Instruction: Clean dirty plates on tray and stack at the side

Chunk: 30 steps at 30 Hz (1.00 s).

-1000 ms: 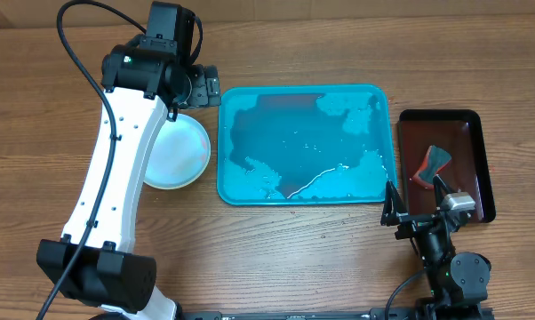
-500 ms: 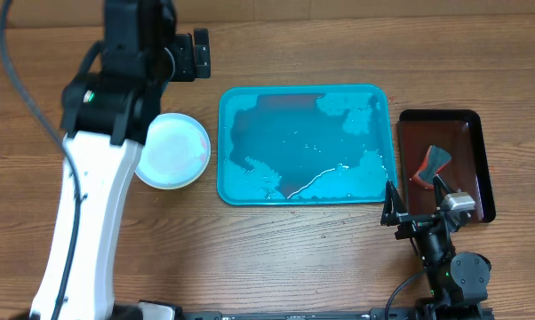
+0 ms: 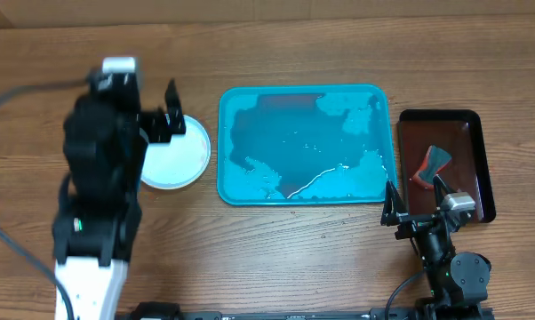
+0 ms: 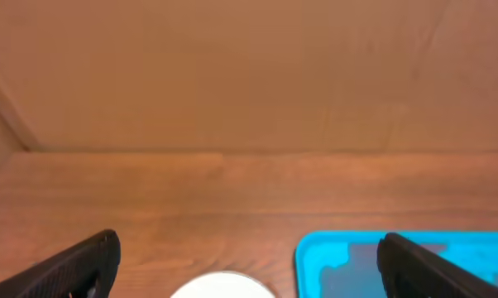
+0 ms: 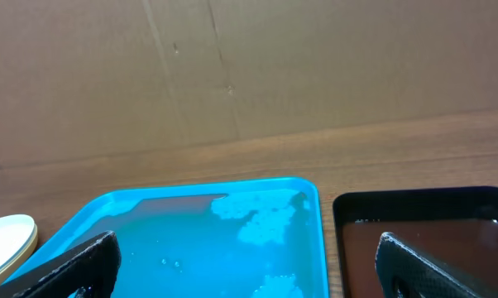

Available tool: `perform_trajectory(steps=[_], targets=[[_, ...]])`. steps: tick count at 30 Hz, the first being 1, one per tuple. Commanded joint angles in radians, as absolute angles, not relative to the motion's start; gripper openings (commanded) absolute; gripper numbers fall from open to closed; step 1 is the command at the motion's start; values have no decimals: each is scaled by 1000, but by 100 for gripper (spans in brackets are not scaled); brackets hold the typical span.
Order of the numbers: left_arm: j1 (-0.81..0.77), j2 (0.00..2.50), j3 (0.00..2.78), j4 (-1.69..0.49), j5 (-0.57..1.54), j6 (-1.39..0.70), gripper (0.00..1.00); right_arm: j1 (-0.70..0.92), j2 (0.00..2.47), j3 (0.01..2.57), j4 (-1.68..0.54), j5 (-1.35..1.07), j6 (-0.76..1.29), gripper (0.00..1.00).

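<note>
Left of the tray the plates sit in one clean pile, and the left gripper, jaws wide and empty, has drawn back off them, so with the tray bare and the right gripper open, holding nothing, the job looks finished.

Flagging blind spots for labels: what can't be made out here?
1. Plates, overhead: left arm covers one side; stack count unclear.
2. Plates, left wrist: cut off by bottom edge.
3. Object in dark tray, overhead: too small to identify.
</note>
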<state>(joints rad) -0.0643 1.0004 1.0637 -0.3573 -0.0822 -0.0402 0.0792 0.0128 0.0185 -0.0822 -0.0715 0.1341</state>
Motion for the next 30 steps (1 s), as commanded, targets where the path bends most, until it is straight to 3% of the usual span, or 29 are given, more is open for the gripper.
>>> perform_trajectory(steps=[1, 13, 30], targets=[[-28, 841, 881, -270, -59, -14, 100, 78, 3, 8, -78, -73, 133, 100], [-12, 383, 299, -19, -62, 1, 100, 78, 3, 8, -78, -73, 133, 100], [8, 2, 4, -51, -59, 117, 100, 78, 3, 8, -78, -73, 133, 100]])
